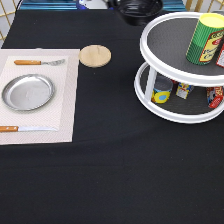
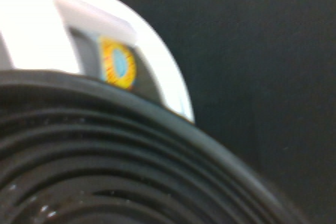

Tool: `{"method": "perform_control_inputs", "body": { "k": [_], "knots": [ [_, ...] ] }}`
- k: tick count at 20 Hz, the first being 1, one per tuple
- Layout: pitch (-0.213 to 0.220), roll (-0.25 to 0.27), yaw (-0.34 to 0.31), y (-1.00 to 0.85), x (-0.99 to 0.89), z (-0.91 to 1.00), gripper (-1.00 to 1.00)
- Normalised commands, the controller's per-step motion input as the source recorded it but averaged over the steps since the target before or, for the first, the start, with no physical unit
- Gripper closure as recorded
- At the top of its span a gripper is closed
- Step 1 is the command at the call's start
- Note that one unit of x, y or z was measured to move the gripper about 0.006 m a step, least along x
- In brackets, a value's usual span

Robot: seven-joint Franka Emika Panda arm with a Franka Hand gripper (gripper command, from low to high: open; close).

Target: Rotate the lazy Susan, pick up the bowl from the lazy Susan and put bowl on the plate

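We've got the bowl (image 1: 136, 11) up off the lazy Susan (image 1: 150, 50), top edge of the exterior view; plate (image 1: 28, 92) sits far left. The gripper's barely in view, but it's shut on the bowl's rim.

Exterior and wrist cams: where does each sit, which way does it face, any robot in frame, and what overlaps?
Exterior view: fixed off the arm, looking down across the table at the plate and lazy Susan; the bowl shows at the top edge, with at most a sliver of the gripper at its rim.
Wrist view: on the hand, close above the bowl's ridged inside; no robot parts show.
Shared: bowl and the lazy Susan's white rim.
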Motion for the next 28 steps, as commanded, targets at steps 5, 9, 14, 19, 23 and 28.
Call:
{"method": "perform_control_inputs", "body": {
  "k": [5, 9, 14, 19, 23, 28],
  "knots": [
    [-0.002, 0.000, -0.105, -0.68, 0.40, 0.00, 1.00],
    [-0.003, 0.000, -0.185, -0.46, 0.32, 0.00, 1.00],
    [-0.039, 0.000, -0.260, -0.27, 0.22, -0.02, 1.00],
    [-0.057, 0.000, -0.334, -0.08, 0.08, -0.07, 1.00],
    [-0.056, 0.000, -0.338, -0.08, 0.02, -0.08, 1.00],
    [-0.048, 0.000, -0.305, -0.18, 0.01, -0.06, 1.00]
  ]
}}
